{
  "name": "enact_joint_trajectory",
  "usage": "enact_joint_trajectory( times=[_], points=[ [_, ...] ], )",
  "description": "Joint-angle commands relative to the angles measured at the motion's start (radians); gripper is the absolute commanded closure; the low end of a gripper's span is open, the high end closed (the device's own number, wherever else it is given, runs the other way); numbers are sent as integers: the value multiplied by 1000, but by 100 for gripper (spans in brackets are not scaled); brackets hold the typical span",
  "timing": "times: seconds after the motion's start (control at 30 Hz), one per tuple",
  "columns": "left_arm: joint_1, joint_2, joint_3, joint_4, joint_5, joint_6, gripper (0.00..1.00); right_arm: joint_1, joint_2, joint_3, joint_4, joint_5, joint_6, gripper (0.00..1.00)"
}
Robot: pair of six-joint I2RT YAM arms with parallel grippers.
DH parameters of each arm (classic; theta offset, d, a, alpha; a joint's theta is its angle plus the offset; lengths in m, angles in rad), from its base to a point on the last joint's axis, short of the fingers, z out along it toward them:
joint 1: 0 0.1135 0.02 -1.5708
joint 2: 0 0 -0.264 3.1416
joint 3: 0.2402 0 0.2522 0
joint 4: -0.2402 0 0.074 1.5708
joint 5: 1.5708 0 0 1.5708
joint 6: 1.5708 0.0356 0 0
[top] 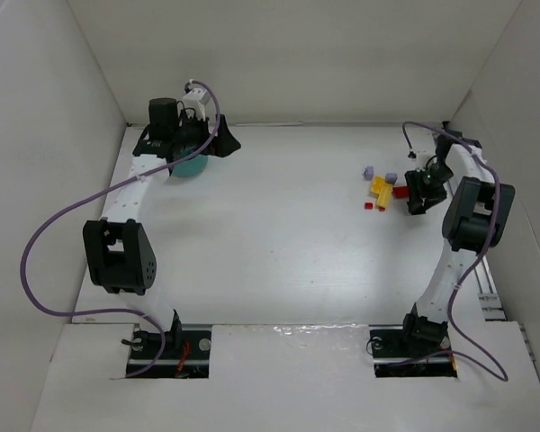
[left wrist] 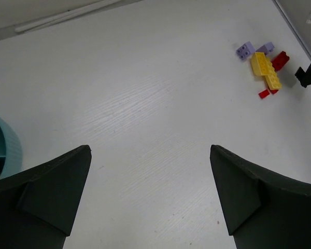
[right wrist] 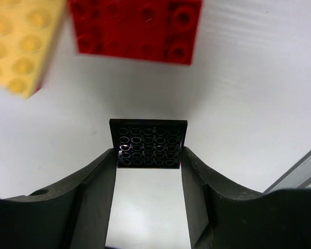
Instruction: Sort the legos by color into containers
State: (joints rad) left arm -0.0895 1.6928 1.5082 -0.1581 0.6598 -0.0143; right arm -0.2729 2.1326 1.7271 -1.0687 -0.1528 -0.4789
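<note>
Place: lab robot cell. Evidence:
- my white table (top: 270, 270), boxed by plain white panels (top: 297, 54) at left, top and right of frame
- my left arm (top: 117, 252) and right arm (top: 468, 216), bolted into cut-outs at the bottom edge
- purple cables (top: 25, 261) looping loose at both sides
- metal rail (top: 489, 288) at lower right

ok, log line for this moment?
left gripper: open, by bowl | right gripper: shut on black plate | other legos: loose, outside bowl
</note>
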Motion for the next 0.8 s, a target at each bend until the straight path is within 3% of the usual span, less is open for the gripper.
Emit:
enact_joint_trajectory(
  times=[0.0,0.2,0.37,0.57,0.77],
  points=[
    [8,-68,-32,34,90,-48,2,35,-154,12,-82,-126,-20,76],
    [17,-100,-130,101,242,-197,4,185,-276,63,-112,-258,28,76],
    [-6,-127,-200,175,303,-312,8,412,-309,135,-87,-344,118,76],
    [-47,-127,-246,291,356,-467,14,633,-300,198,1,-354,232,77],
    [-56,-116,-255,322,374,-547,26,751,-300,187,99,-300,292,77]
  ],
)
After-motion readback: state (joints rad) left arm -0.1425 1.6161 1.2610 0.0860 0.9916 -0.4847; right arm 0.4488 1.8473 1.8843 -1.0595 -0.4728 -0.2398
